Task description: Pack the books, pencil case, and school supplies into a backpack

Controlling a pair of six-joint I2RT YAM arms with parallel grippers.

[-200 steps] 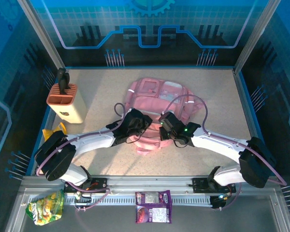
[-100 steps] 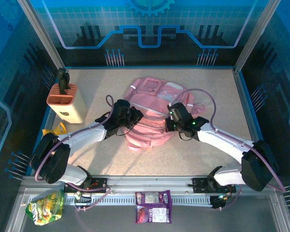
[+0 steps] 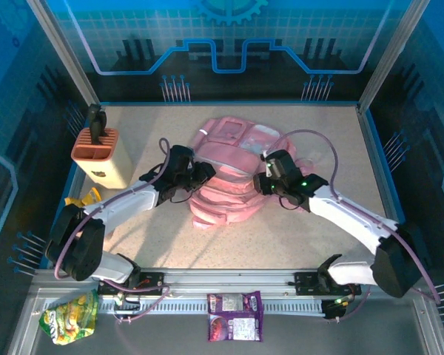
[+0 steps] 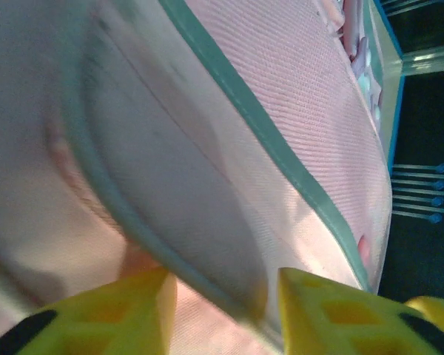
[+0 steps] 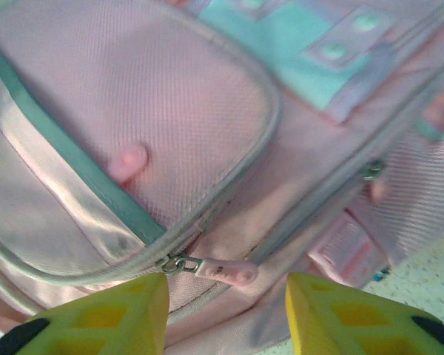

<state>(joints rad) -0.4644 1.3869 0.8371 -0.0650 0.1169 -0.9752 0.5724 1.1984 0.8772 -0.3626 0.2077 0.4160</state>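
The pink backpack (image 3: 229, 194) lies bunched in the middle of the table. My left gripper (image 3: 201, 178) is at its left side and my right gripper (image 3: 261, 184) at its right side. In the left wrist view the left gripper (image 4: 226, 285) is open, its yellow fingers (image 4: 137, 310) apart, with a teal-piped fold of the backpack (image 4: 296, 89) lying in the gap. The right gripper (image 5: 227, 285) is open over the backpack (image 5: 170, 96), with a pink zipper pull (image 5: 226, 272) lying free between its fingertips. The books, pencil case and school supplies are out of view.
A beige, orange-topped block (image 3: 100, 157) stands at the left edge, with a yellow bag (image 3: 81, 200) below it. A green snack bag (image 3: 70, 316) and purple packets (image 3: 234, 316) lie on the near rail. Metal frame posts and glass walls enclose the table.
Both grippers have opened wider. The arms moved away from the near edge and apart, and the backpack stayed about in place and its near part spread out.
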